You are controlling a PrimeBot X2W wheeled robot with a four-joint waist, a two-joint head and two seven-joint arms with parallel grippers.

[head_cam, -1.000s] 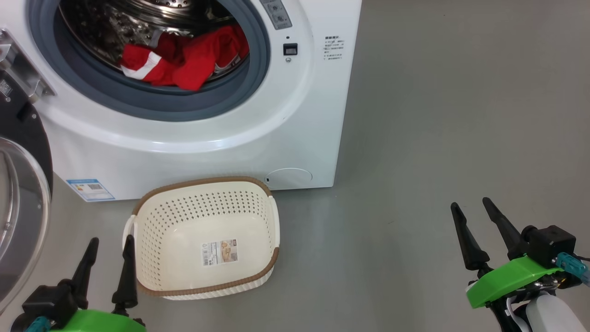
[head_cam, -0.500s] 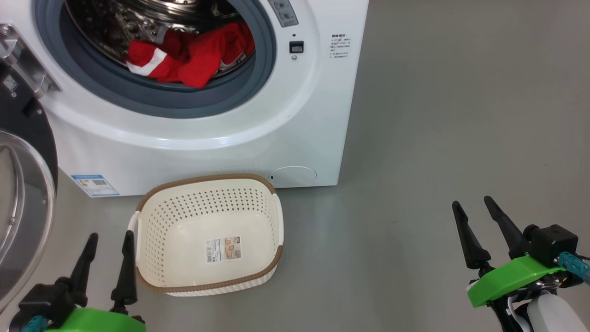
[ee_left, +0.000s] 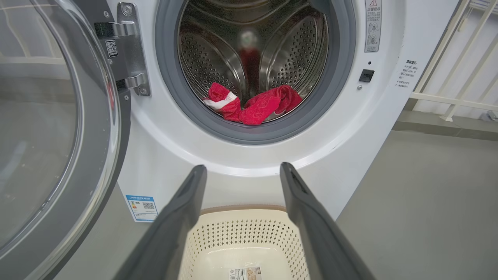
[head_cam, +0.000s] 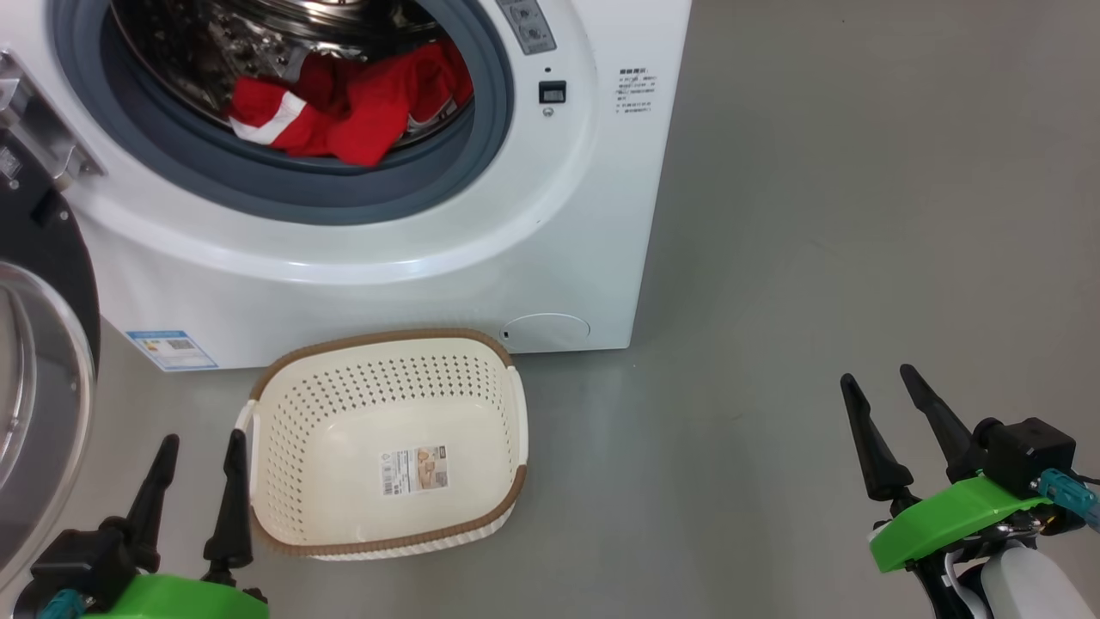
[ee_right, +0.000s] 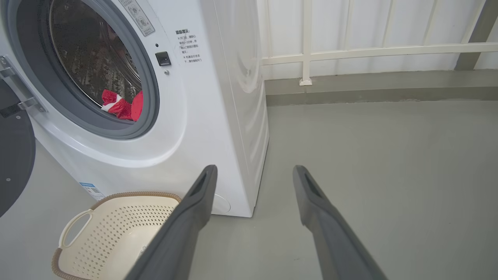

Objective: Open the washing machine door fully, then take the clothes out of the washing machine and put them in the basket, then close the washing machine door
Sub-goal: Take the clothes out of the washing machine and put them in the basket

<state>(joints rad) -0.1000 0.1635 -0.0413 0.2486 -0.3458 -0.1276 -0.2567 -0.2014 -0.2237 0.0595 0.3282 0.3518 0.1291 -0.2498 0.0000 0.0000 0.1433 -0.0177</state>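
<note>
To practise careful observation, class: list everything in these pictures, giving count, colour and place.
washing machine: one, white, on grey floor
washing machine door: one, black-rimmed glass, swung open leftward
clothes: one, red with white, in drum
basket: one, cream, brown rim, before the machine
label: one, blue, machine's lower front corner
sticker: one, white, basket's inside bottom
railing: one, white, beyond the machine
left gripper: one, dark, open beside basket
right gripper: one, dark, open above floor

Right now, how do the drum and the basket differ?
The drum is steel and holds the clothes; the basket is cream plastic with just a sticker inside. The drum opens forward, the basket upward. Both are perforated.
</note>
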